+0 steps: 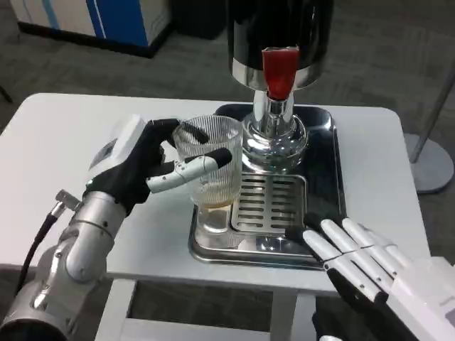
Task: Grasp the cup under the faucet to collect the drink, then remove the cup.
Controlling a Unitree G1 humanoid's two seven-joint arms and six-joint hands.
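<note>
left hand (146, 167): my fingers wrapped around the ribbed cup (210, 160), firm hold
cup: over the left edge of the steel tray (323, 135), left of the dispenser (279, 42) and its red tap (279, 69), not under it; looks tilted or lifted, can't tell which
contents: thin amber layer at the bottom
right hand (355, 252): fingers spread, holding nothing, tips hovering over the tray's front right rim
done: grasp
left: carry the cup further over the tray, set it on the grille
</note>
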